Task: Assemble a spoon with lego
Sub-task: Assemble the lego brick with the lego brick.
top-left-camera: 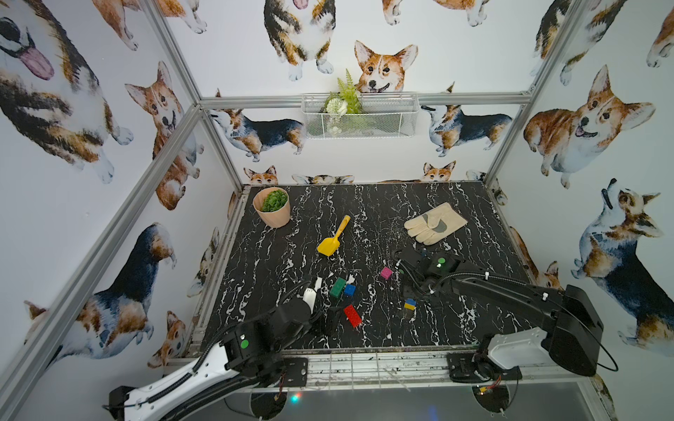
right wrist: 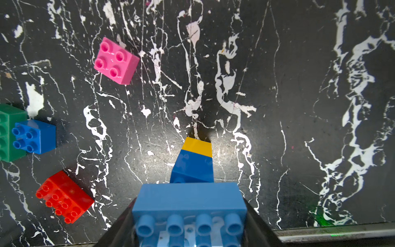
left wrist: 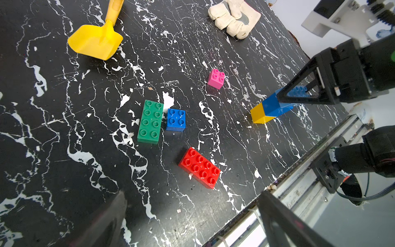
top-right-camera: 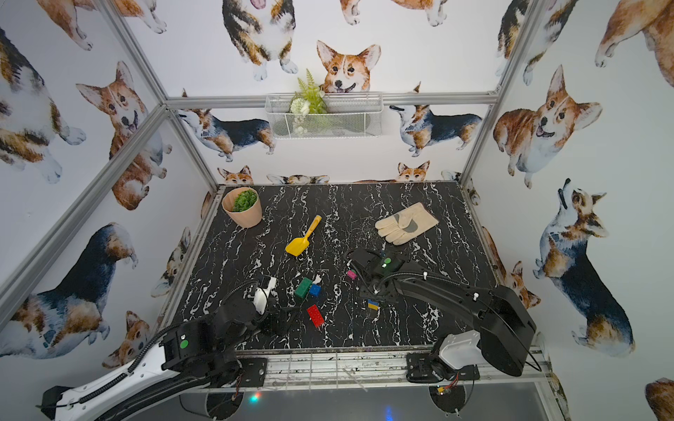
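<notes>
Right wrist view tells you most of it: your right pincer (right wrist: 189, 222) is clamped on a light blue brick (right wrist: 189, 198), one finger on each short end. That brick sits on top of the spoon (right wrist: 195, 162), so far only a dark blue piece over a yellow one. It stands upright on the tabletop (right wrist: 277, 64), right of centre toward the front. Can't tell if the brick's pressed fully home.

Your left pincer (left wrist: 192, 194) hangs wide open and empty over the front of the tabletop, just beside the red brick (left wrist: 199, 167). The rest of the lego lies loose: green brick (left wrist: 150, 122) right beside a small blue brick (left wrist: 175, 119), pink brick (left wrist: 216, 78) off alone. The yellow toy shovel (left wrist: 96, 40) and glove (left wrist: 234, 18) lie farther back.
</notes>
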Motion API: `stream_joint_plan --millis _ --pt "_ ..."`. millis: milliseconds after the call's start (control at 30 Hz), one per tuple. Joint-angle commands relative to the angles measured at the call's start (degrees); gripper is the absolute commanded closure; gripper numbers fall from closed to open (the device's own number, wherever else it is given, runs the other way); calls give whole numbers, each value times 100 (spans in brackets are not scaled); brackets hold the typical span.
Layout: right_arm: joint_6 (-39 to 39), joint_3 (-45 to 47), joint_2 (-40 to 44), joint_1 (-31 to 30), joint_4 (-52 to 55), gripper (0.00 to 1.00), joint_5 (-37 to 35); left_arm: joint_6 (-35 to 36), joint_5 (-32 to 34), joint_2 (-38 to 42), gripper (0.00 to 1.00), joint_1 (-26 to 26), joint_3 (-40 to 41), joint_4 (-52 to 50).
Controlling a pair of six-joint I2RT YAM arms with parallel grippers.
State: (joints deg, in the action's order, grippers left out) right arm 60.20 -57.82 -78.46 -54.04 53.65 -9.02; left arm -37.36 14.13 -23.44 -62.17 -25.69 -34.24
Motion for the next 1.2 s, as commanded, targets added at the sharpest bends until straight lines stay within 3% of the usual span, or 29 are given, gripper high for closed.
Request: stream_joint_plan --millis 0,1167 --pt "264 -139 -12 -59 99 70 -162 -60 118 15 0 -27 3 -39" --pt "931 34 -20 -260 172 73 -423 -107 435 239 0 -417 -6 -210"
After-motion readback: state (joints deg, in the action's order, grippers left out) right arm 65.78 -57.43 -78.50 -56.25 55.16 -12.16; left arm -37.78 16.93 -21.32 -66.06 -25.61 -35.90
